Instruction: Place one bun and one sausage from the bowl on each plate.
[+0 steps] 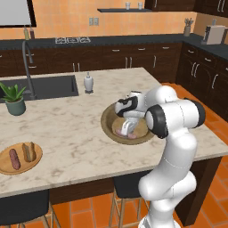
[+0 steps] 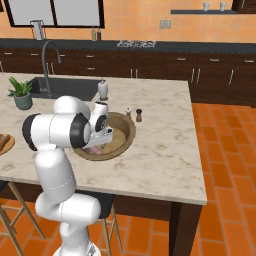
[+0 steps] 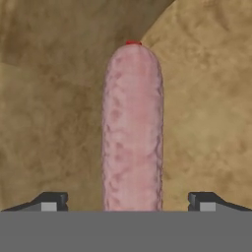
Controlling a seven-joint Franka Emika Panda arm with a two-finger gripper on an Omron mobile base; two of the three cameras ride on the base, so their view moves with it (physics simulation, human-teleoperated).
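Where the gripper (image 3: 128, 201) reaches down into the bowl (image 1: 108, 124), its two dark fingertips (image 3: 49, 202) stand wide apart on either side of a sausage (image 3: 132, 128), not touching it. Seen from the hand, that sausage is a pale pink cylinder with a mottled, slightly bumpy skin, a rounded far end and a small red tip; it lies lengthwise on the bowl's brown wooden floor. Near the counter's left edge, a light-wood plate (image 1: 36, 160) already carries a darker, reddish-brown sausage (image 1: 14, 158) beside a tan bun (image 1: 29, 151).
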